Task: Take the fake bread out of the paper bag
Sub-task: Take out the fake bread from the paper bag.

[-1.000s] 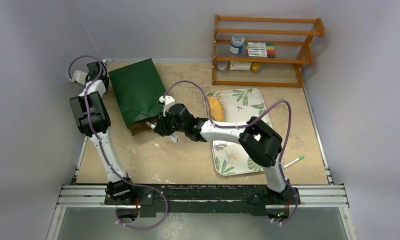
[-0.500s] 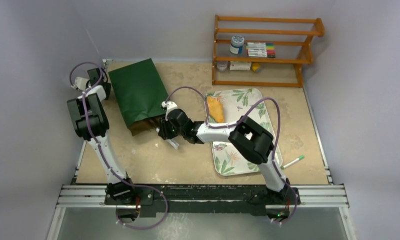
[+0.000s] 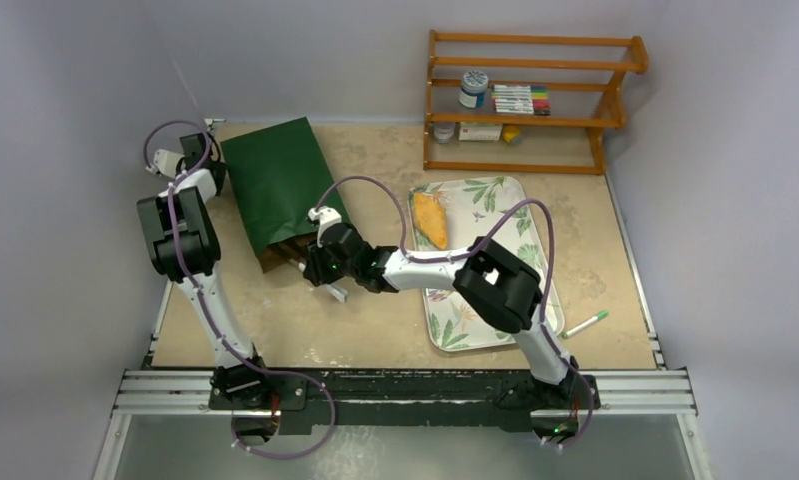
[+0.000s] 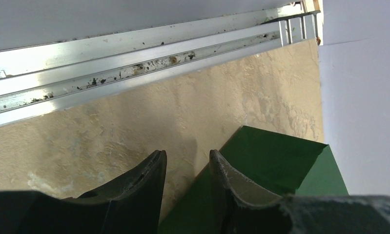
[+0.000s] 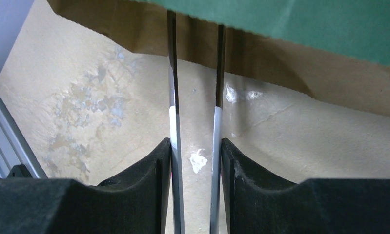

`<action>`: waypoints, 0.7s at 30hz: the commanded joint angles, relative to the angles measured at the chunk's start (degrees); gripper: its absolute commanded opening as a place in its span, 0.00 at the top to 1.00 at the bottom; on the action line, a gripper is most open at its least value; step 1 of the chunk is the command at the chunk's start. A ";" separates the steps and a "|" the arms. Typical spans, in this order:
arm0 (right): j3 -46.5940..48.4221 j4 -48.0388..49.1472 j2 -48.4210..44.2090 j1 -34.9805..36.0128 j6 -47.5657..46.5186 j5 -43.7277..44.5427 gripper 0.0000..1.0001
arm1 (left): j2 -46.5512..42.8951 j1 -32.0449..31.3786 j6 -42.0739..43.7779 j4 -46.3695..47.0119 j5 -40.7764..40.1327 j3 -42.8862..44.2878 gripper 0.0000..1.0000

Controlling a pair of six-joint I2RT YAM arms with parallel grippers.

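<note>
Rail: the metal rail (image 3: 405, 385) along the near edge carries both arm bases, the left arm's on the left.
Pen: a green-capped pen (image 3: 587, 323) lies on the table (image 3: 375, 320), just off the tray's near right corner.
Tray: the leaf-patterned tray (image 3: 490, 205) sits right of middle. The right arm reaches across its near half toward the left.
Right gripper: the right gripper (image 5: 195, 146) is low over the table, just in front of the bag's mouth. It is clamped on a pair of tongs (image 5: 173, 122), with one thin metal blade against each finger.
Tongs: the two blades stand apart and run forward. Their tips pass under the jagged front edge into the brown inside, and what they meet there is hidden.
Paper bag: the dark green paper bag (image 3: 275, 185) lies flat to the left of the tray, with its open mouth toward the near side and its closed end toward the back wall.
Fake bread: one golden-orange loaf of the fake bread (image 3: 431, 220) lies on the far left part of the tray, well apart from the bag. I cannot tell whether any pieces are inside the bag.
Left gripper: the left gripper (image 4: 188, 153) hovers at the far left corner of the table, by the bag's closed end. Its fingers are parted, one over bare table and the other over the bag's green edge.
Shelf: a wooden shelf (image 3: 535, 40) stands against the back wall, holding a jar (image 3: 473, 88) and a row of coloured markers (image 3: 520, 98).
</note>
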 commanded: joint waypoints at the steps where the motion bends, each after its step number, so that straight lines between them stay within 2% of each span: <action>1: 4.92 -2.35 0.12 0.29 1.45 2.94 0.59 | -5.03 -1.45 0.07 1.31 -1.29 -0.77 0.63; 7: 7.87 -6.94 1.81 0.30 2.84 3.19 0.58 | -7.37 -2.90 -1.06 1.85 -2.16 -3.91 0.63; 21: 10.70 -11.04 3.65 -0.04 3.45 5.94 0.57 | -11.79 -6.95 -4.70 3.93 -3.97 -12.72 0.64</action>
